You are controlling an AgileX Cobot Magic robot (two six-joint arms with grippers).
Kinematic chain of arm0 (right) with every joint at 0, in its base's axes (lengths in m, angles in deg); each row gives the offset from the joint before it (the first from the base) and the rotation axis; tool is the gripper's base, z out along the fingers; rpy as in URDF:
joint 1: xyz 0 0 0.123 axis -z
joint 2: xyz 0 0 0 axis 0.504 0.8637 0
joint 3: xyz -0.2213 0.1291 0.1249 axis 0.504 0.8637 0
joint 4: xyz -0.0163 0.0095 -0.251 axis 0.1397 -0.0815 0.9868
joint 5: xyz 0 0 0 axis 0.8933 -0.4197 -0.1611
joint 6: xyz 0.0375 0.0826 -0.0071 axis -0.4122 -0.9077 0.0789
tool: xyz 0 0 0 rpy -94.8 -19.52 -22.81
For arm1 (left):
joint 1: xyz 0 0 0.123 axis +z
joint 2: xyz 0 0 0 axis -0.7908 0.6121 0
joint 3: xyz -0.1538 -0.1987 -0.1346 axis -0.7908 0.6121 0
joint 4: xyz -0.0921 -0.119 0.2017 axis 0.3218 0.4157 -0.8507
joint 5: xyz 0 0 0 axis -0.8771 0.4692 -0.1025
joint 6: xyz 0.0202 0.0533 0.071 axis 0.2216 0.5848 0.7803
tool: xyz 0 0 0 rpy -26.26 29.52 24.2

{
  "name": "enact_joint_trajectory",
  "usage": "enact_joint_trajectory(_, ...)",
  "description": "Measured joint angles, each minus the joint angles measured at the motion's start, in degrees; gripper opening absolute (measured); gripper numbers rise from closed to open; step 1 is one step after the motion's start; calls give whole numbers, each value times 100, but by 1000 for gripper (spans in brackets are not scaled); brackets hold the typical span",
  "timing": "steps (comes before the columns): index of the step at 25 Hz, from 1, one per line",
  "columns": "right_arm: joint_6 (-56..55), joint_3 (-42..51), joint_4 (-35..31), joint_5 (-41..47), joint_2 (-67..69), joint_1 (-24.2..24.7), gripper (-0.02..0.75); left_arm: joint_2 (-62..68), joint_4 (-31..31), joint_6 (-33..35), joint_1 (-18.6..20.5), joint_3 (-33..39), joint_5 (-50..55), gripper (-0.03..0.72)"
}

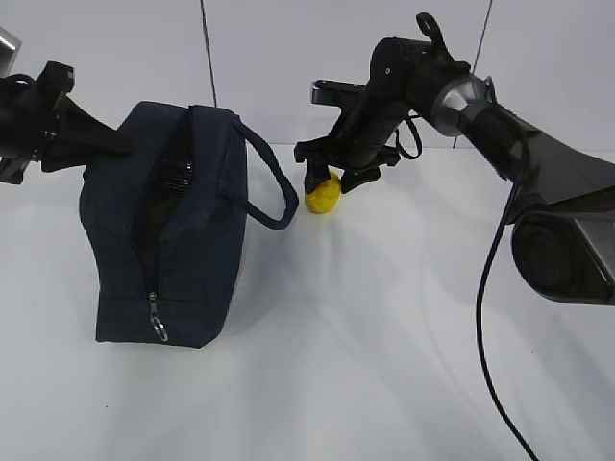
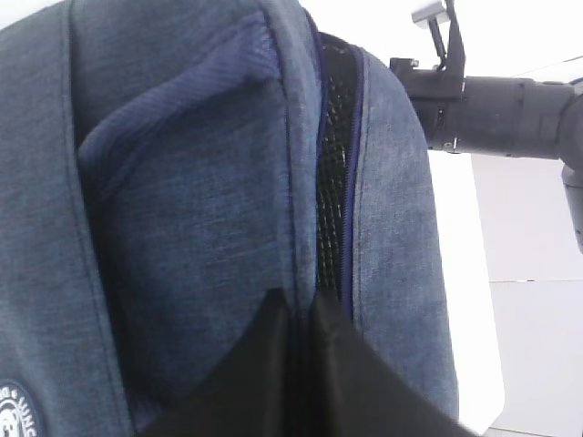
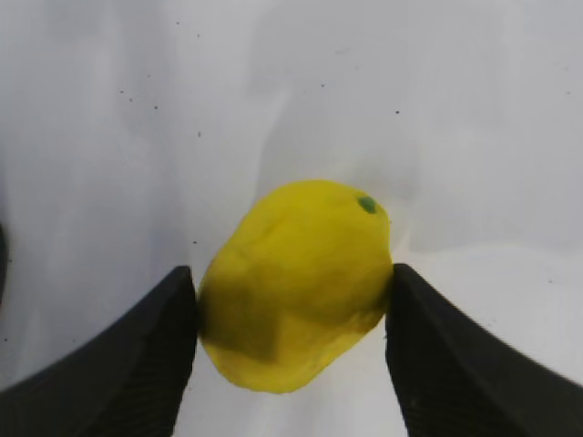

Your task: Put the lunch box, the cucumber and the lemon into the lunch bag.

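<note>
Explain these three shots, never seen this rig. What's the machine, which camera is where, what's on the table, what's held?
It is a robot with two arms, each ending in a two-finger gripper. One picture looks at the white table from outside; the other two come from cameras on each wrist. On the table stand a navy lunch bag, unzipped, and a lemon. The left gripper is pinched shut on the bag's fabric by the zipper opening. The right gripper straddles the lemon, fingers at its sides. No lunch box or cucumber shows.
</note>
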Motion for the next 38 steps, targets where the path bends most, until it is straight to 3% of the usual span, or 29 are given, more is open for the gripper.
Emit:
enact_joint_trajectory(5, 10, 0, -22, 0, 10, 0, 491, 0, 0, 0, 0, 0, 0, 8)
enact_joint_trajectory(14, 134, 0, -45, 25, 10, 0, 396, 0, 0, 0, 0, 0, 0, 8)
enact_joint_trajectory(38, 159, -466, -114, 312, -601, 0, 386, 0, 120, 10, 0, 0, -424, 8)
